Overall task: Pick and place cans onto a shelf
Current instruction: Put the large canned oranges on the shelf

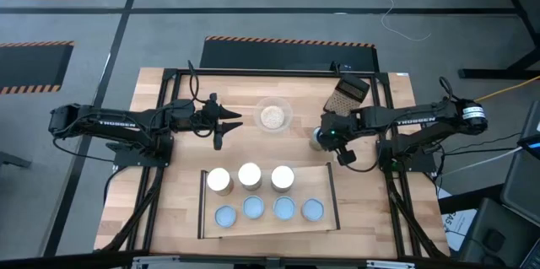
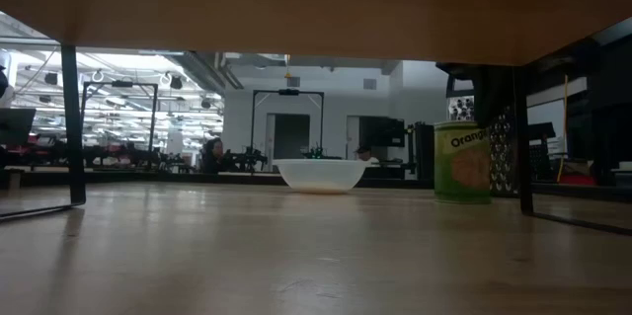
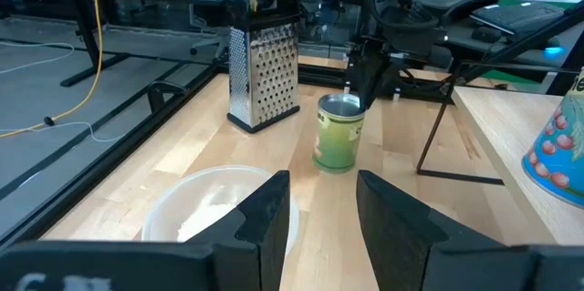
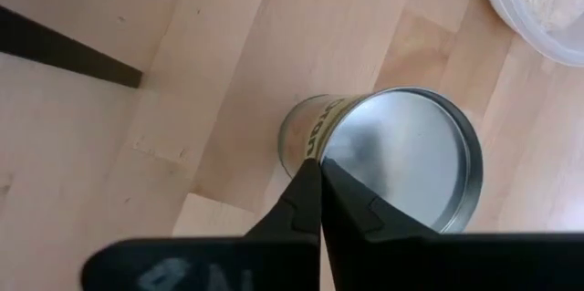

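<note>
**A:** Cans first — where do they stand?

**B:** Seven cans (image 1: 251,175) sit on the shelf (image 1: 203,218), four in the near row, three behind. One gap is left. The eighth, a green-labelled can (image 3: 338,133), stands upright on the surface (image 1: 169,210) beside the grater (image 3: 263,56), near the bowl (image 1: 274,115).

**A:** And your jaws?

**B:** My right gripper (image 4: 318,174) hangs over that can's rim, jaws pinched together on its thin wall; I judge they have hold of it. My left gripper (image 3: 321,202) waits spread apart, empty, clear of the work.
</note>
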You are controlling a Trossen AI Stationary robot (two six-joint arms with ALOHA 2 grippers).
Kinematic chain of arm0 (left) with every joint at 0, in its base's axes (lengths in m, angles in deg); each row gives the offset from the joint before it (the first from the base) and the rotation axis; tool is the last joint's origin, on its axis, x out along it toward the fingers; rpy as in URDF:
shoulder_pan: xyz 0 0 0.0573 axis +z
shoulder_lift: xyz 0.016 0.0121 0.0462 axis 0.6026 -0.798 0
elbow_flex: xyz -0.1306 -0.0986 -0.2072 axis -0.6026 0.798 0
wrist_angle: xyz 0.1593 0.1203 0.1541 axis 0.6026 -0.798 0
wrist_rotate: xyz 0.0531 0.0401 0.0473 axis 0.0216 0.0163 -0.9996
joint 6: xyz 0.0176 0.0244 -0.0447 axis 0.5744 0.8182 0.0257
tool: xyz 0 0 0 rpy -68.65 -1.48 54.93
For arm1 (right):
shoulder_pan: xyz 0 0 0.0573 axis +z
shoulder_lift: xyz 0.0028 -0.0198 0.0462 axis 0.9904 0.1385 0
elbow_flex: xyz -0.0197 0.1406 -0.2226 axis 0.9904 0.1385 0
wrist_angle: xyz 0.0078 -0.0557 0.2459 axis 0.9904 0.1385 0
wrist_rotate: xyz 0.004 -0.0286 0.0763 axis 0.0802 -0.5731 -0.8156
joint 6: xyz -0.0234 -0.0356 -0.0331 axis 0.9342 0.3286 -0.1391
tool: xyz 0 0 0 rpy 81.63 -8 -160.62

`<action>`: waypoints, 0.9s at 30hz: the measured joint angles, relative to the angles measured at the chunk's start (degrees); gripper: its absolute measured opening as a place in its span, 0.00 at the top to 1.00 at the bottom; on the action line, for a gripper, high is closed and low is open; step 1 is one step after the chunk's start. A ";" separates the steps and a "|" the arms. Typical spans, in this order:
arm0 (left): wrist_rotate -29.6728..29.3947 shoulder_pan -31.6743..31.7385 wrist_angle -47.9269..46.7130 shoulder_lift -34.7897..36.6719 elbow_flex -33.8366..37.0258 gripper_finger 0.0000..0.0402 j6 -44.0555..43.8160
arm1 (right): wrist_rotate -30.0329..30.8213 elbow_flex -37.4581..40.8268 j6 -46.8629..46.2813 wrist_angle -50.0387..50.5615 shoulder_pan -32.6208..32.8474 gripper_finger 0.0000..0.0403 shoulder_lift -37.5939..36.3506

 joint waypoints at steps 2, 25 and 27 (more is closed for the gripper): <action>0.00 0.00 -0.01 0.00 0.00 0.70 0.00 | 0.32 -1.47 0.01 1.51 -0.04 1.00 0.06; 0.00 0.00 -0.35 0.00 0.00 0.70 0.45 | -4.82 -35.20 -4.70 18.28 0.68 1.00 -0.12; 0.00 0.00 -0.35 0.00 0.00 0.70 0.48 | -7.13 -37.91 -6.07 18.23 1.30 1.00 -0.14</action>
